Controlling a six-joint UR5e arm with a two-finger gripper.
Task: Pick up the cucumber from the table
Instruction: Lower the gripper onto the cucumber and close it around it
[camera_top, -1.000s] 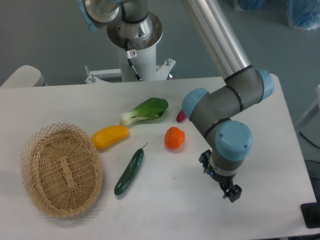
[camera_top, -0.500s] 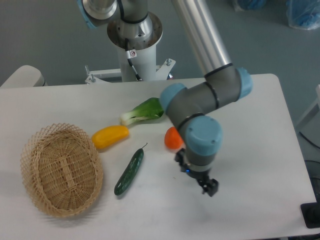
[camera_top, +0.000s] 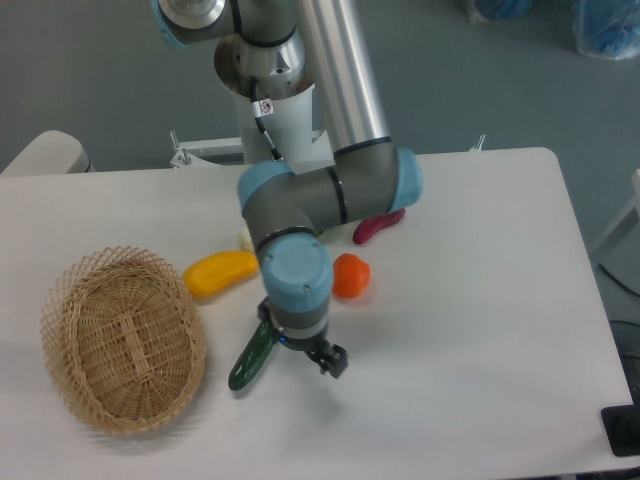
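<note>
Camera view from above and in front: one arm reaches over the table, its blue-capped wrist hanging over the middle. One gripper shows below the wrist, a small dark piece just above the tabletop; whether its jaws are parted or closed I cannot tell from this angle, and nothing shows between them.

One cucumber lies on the table just left of the gripper, its upper end hidden behind the wrist, its lower end pointing towards the basket. Whether the gripper touches it cannot be told.

One wicker basket sits at the left, near the cucumber's lower end. One yellow pepper lies above the cucumber, between basket and arm. One orange fruit sits just right of the wrist. One eggplant peeks out behind the arm's elbow, and a sliver of bok choy shows at the elbow's left edge.
</note>
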